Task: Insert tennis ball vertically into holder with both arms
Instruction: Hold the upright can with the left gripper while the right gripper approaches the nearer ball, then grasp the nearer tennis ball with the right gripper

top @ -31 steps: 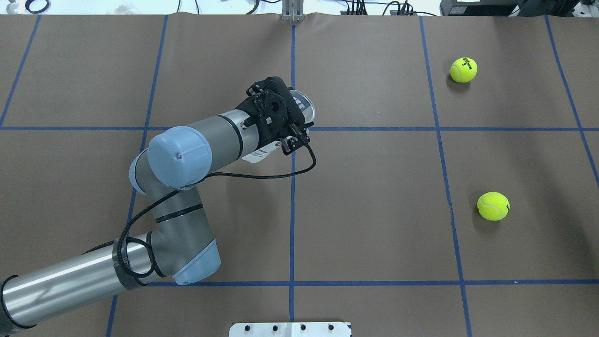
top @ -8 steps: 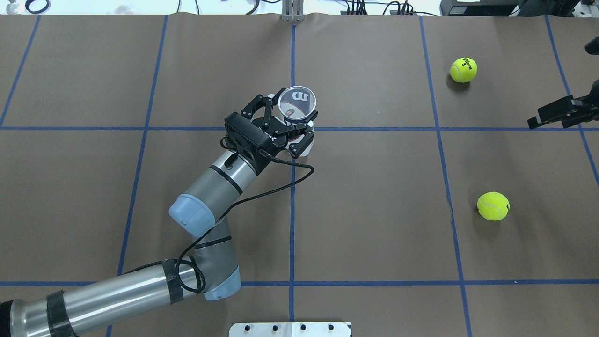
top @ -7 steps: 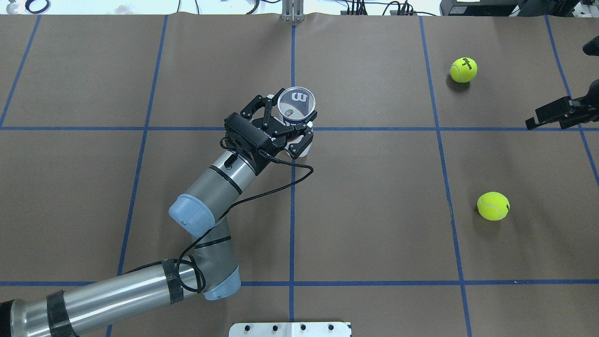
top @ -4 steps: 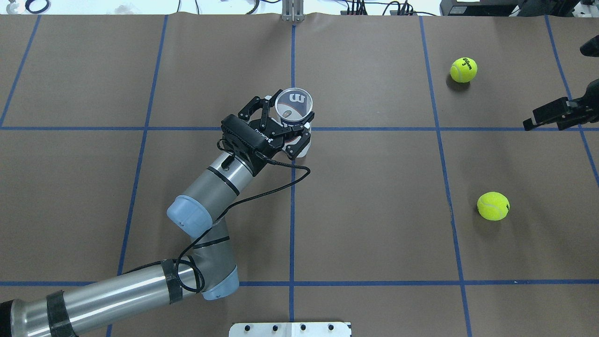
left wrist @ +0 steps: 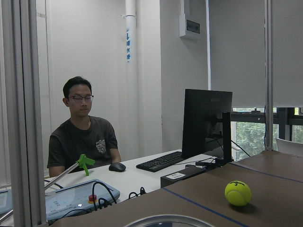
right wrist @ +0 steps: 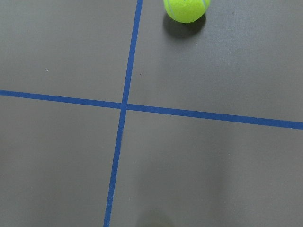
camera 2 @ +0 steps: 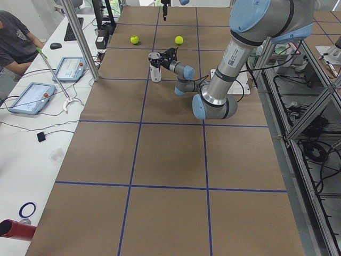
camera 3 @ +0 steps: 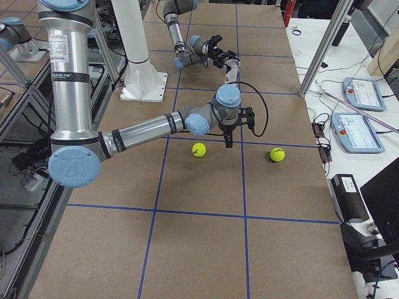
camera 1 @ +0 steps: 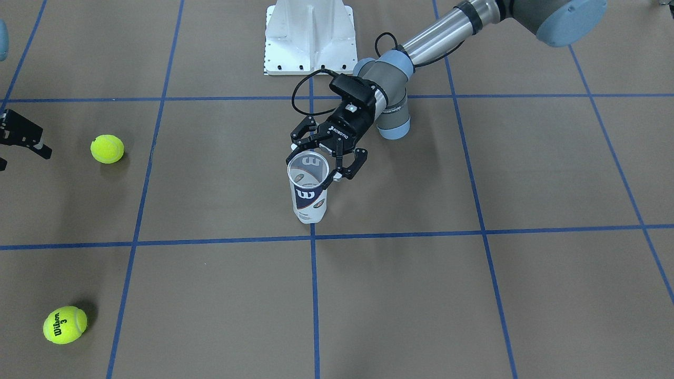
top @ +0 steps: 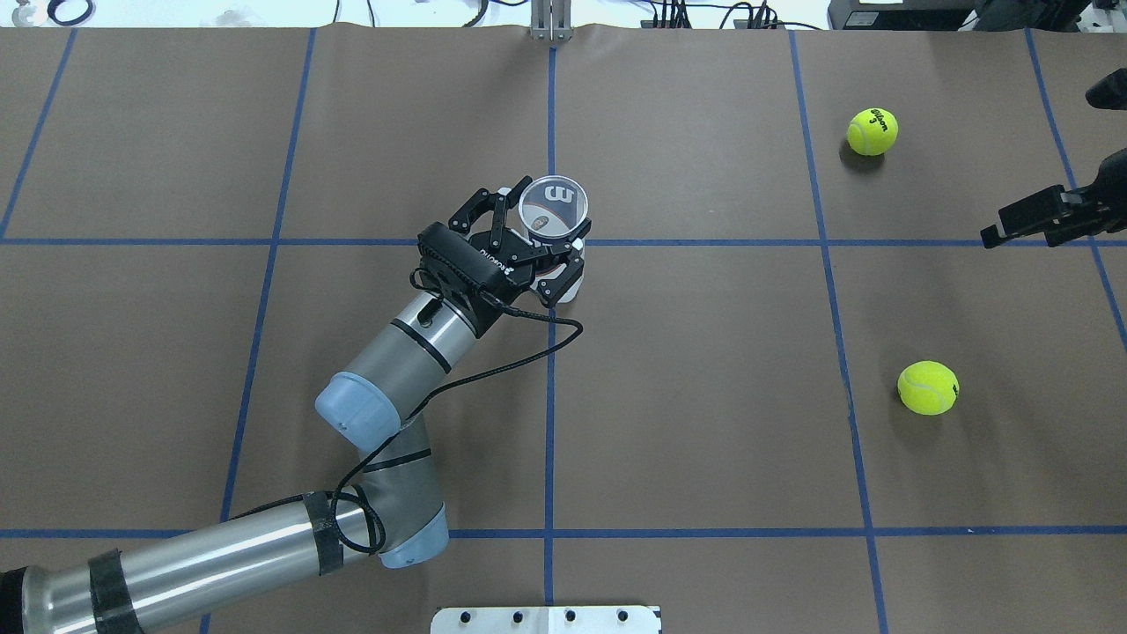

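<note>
The holder (camera 1: 309, 197) is a clear can with a navy-and-white "W" label. It stands upright at the table's middle with its open mouth up (top: 553, 189). My left gripper (camera 1: 309, 171) comes in from the side and is shut around its upper part; only the rim (left wrist: 165, 220) shows in the left wrist view. Two yellow tennis balls lie on the right half: a far one (top: 872, 131) and a near one (top: 927, 387). My right gripper (camera 3: 226, 140) hangs above the table between them, empty. Its fingers (top: 1030, 218) stand apart at the view's right edge. One ball (right wrist: 186, 9) shows in the right wrist view.
The white base pedestal (camera 1: 309, 37) stands at the robot's side of the table. Blue tape lines cross the brown table cover (top: 704, 396). An operator (left wrist: 83, 127) sits behind desks with tablets (camera 2: 32, 98) beyond the table's far edge.
Since 4.2 s ago my left gripper has turned the holder from tilted to upright. In the last second it has stayed nearly still. The right gripper has entered at the right edge and crept left.
</note>
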{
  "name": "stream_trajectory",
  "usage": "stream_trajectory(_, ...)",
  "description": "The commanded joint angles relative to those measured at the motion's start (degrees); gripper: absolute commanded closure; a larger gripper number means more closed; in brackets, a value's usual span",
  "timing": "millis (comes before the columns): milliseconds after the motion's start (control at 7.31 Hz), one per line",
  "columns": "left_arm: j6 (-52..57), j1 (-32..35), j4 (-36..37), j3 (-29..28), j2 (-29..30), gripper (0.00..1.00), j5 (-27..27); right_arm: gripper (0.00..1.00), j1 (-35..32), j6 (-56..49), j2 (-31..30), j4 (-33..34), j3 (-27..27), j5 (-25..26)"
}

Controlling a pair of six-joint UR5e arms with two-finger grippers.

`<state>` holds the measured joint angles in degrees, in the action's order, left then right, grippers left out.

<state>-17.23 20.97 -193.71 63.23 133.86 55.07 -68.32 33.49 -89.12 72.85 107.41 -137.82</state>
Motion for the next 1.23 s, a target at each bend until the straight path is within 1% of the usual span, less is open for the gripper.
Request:
stream_trajectory(0, 0.0, 0.0, 0.0, 0.0, 0.0, 0.12, 0.0, 0.0, 0.6, 0.2, 0.0, 0.0, 0.0, 0.1)
stream_trajectory(137, 0.0, 0.0, 0.0, 0.0, 0.1, 0.12, 0.0, 0.0, 2.8, 4.2, 0.0, -0.1, 0.1, -0.1)
stream_trajectory(274, 0.0, 0.0, 0.0, 0.0, 0.1, 0.12, 0.0, 0.0, 7.9, 9.7, 0.1, -0.1, 0.2, 0.7)
stream_trajectory(411, -0.1, 0.0, 0.0, 0.0, 0.1, 0.12, 0.0, 0.0, 12.6, 12.1, -1.2, -0.1, 1.6, 3.0)
stream_trajectory(547, 0.0, 0.0, 0.0, 0.0, 0.2, 0.12, 0.0, 0.0, 17.5, 11.7, -4.9, -0.1, 3.8, 8.2)
stream_trajectory(684, 0.0, 0.0, 0.0, 0.0, 0.1, 0.12, 0.0, 0.0, 20.8, 11.4, -6.0, -0.1, 4.1, 11.3)
stream_trajectory(958, -0.1, 0.0, 0.0, 0.1, 0.1, 0.12, 0.0, 0.0, 21.7, 10.7, -8.5, 0.0, 4.1, 12.3)
stream_trajectory(1095, -0.1, -0.1, 0.0, 0.1, 0.1, 0.12, -0.1, 0.0, 23.0, 10.6, -8.8, 0.0, 4.0, 15.0)
